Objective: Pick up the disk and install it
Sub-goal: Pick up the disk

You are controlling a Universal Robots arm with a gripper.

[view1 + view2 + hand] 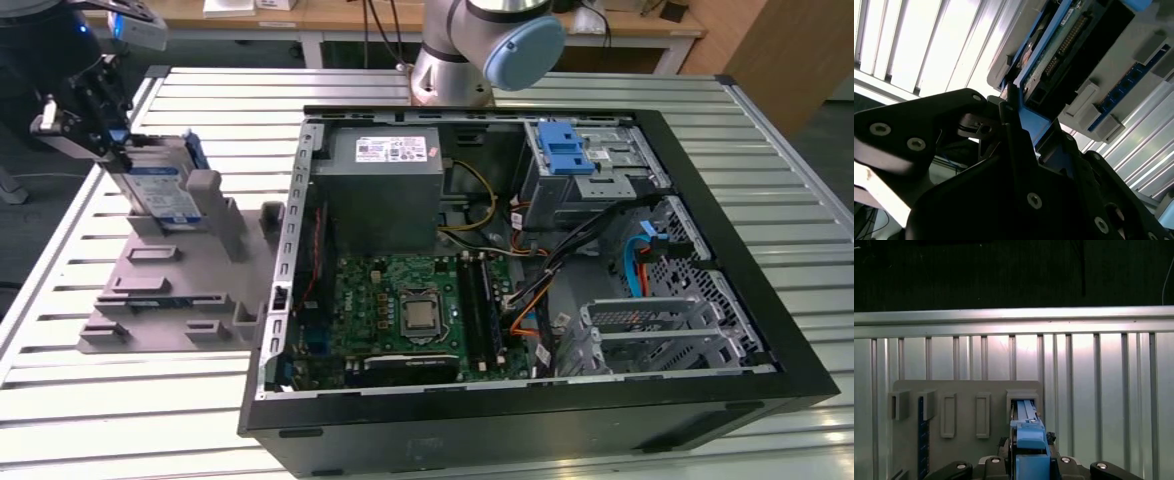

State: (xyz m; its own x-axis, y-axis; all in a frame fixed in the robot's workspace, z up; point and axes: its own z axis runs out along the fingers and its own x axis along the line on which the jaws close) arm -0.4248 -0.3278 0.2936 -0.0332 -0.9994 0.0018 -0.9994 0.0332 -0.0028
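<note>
The single arm reaches over the far corner of the counter on the exterior view's left. Its black tool [110, 140] points down and is closed on the top edge of the one disk [158, 185], a flat silver-grey hard drive with a blue-and-white label in a blue plastic carrier. In the second wrist view a black finger [1010, 125] presses flat against the carrier's blue edge, and the drive's green board and connector pins [1061, 47] run away from the tool. The disk stands upright directly beneath the tool, its lower end in a slot of the one grey plastic holder block [174, 290]. In the first wrist view the block [964, 392] shows five raised rectangular pockets in a row. The one nearest the tool holds the disk [1026, 412].

The block lies on the slatted metal counter [120, 420]. Well apart from the tool, towards the exterior view's right, lies one open black computer case [534, 425]. Inside it are one grey power-supply box [387, 175], one green motherboard [400, 310] and one bare blue plastic latch [574, 150]. The arm's grey base with its blue cap [474, 50] stands beyond the case.
</note>
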